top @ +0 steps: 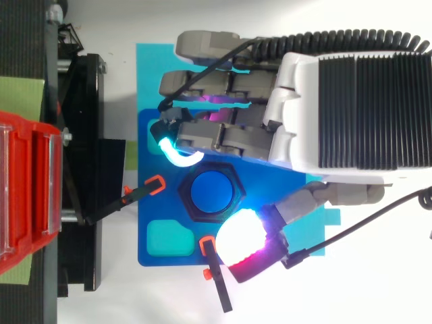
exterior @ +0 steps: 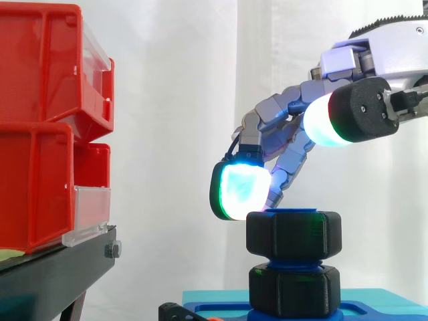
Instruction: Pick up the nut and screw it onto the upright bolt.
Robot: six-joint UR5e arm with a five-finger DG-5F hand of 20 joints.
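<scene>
Black nut [exterior: 294, 234] sits on top of the upright blue bolt [top: 208, 191], above what looks like a second nut [exterior: 294, 291] at the bolt's foot. Hand [top: 337, 108] hovers over the bolt, close about the top nut; I cannot tell whether it grips. White curtain [exterior: 180, 100] hangs behind the bolt.

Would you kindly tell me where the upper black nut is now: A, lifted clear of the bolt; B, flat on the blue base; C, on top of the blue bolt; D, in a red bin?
C: the upper nut sits round the top of the blue bolt, above a second nut.
</scene>
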